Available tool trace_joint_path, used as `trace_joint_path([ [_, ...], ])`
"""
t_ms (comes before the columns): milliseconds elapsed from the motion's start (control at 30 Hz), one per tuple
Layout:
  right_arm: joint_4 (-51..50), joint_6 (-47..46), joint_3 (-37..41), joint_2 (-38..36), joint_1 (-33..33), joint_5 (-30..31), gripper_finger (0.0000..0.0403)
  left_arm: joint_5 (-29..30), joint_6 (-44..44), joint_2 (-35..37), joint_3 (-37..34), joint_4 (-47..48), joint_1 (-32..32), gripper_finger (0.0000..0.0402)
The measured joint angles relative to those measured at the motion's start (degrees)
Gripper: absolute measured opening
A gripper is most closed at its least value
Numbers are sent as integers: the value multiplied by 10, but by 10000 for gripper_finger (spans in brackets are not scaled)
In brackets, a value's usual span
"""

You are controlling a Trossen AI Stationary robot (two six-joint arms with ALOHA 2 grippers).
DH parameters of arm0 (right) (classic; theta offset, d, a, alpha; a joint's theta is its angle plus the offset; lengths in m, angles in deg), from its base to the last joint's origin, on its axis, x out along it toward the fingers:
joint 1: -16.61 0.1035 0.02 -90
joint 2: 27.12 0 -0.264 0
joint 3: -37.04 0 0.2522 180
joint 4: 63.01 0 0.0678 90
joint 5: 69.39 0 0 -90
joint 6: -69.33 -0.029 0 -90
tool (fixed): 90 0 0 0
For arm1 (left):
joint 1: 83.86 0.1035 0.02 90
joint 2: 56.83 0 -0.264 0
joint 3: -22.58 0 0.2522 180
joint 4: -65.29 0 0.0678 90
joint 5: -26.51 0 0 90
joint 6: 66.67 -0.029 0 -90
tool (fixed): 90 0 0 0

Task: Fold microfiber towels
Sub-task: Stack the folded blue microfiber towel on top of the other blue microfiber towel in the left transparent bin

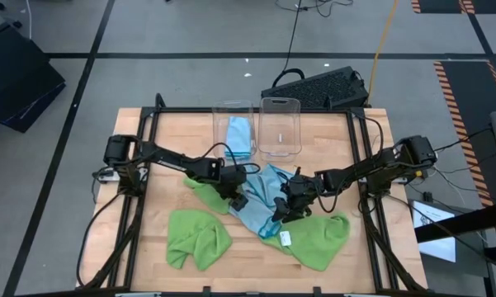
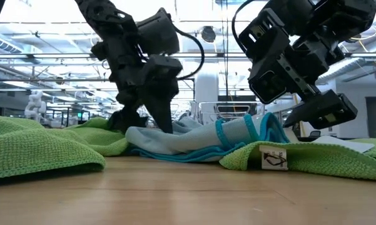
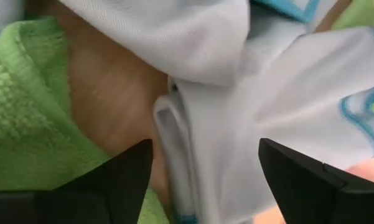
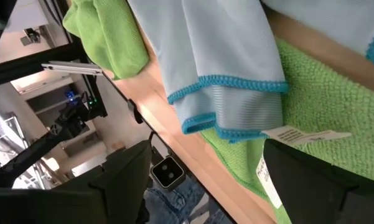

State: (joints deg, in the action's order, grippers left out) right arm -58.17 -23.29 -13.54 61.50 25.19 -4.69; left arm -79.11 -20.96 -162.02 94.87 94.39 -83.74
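Observation:
A light blue towel (image 1: 260, 202) with teal stitched edges lies crumpled mid-table, partly on a lime green towel (image 1: 318, 239) that bears a white tag (image 2: 274, 158). A second green towel (image 1: 196, 239) lies bunched near left, and a third (image 1: 206, 191) under my left arm. My left gripper (image 1: 238, 196) points steeply down, open, its fingers on either side of a fold at the blue towel's left part (image 3: 193, 124). My right gripper (image 1: 282, 213) is open just above the blue towel's near right edge (image 4: 230, 106). My left gripper (image 3: 205, 155) stands open astride a raised fold of the blue towel, coming slanting from above. Whether its fingertips touch the cloth I cannot tell.
Two clear bins stand upright at the table's far middle; the left one (image 1: 233, 124) holds a blue cloth, and the right one (image 1: 280, 124) shows nothing inside. A black bag-like object lies on the floor beyond the far edge. Bare wood shows along the near edge.

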Motion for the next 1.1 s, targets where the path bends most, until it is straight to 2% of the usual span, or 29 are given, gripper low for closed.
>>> trace_joint_path([
  [133, 4, -2, 0, 0, 0, 2, 302, -9, 17, -22, 1, -15, -4, 284],
  [300, 44, -12, -1, 0, 5, 57, 301, -1, 36, -34, 1, -23, -13, 264],
  [400, 47, 2, -15, 0, 6, 65, 290, -4, 52, -35, 1, -28, -14, 250],
  [600, -4, 77, -57, 0, 25, 100, 235, -19, 81, -35, -1, -37, -15, 230],
  [767, -7, 94, -60, 31, 45, 121, 176, -30, 116, -35, -2, -55, -15, 229],
  [967, 101, 98, -60, 109, 44, 117, 127, -45, 150, -36, -2, -65, -15, 230],
  [1100, 109, 100, -60, 158, 41, 85, 102, -53, 166, -36, -1, -65, -15, 230],
])
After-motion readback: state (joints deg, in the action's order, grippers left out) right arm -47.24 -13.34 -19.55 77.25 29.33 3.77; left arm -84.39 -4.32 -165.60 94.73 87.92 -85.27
